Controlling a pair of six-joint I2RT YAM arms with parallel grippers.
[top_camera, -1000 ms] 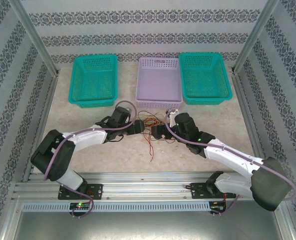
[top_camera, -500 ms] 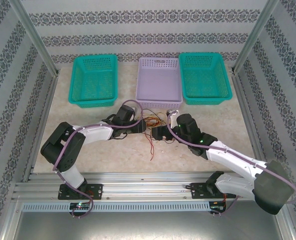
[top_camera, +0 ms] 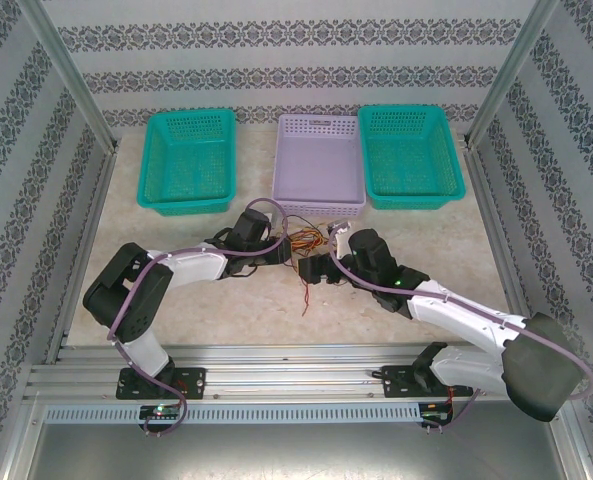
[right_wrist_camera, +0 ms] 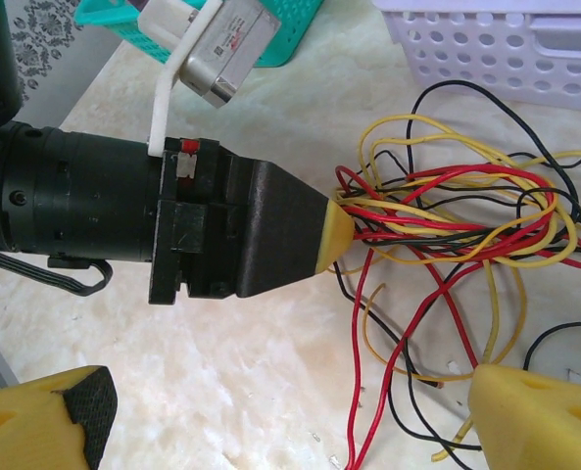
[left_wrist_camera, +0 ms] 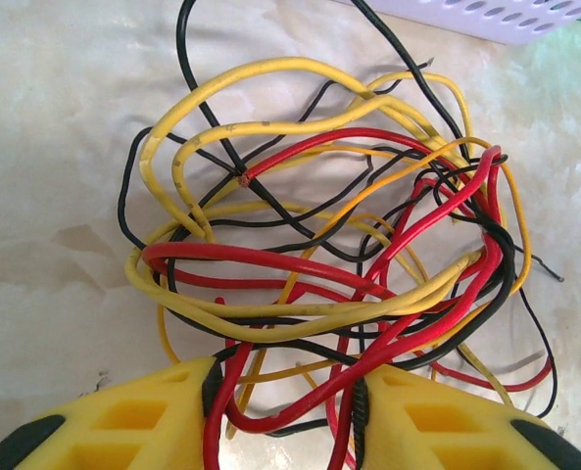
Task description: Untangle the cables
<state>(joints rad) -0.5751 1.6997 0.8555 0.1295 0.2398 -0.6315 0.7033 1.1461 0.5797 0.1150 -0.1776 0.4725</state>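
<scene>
Beige marbled surface (top_camera: 226,310). Back row, 3 baskets total: teal plastic mesh basket (top_camera: 186,205) back-left, second teal mesh basket (top_camera: 413,197) back-right, 1 lilac perforated plastic basket (top_camera: 318,165) between them.

Thin red, yellow + black cables (top_camera: 302,242) lie as 1 knotted bundle on the surface, centre, just in front of the lilac basket. A black strand reaches its front wall. 3 colours; strand count can't tell.

Left fingers (top_camera: 284,253) at the bundle's left edge, part-way apart w/ red + black strands running through the gap, not visibly clamped. Right fingers (top_camera: 306,266) on the bundle's near side, spread wide, loose strand ends just beside one tip.

Silver camera module (right_wrist_camera: 226,44) on a white bracket on the left wrist: small red print, too blurred to read.
</scene>
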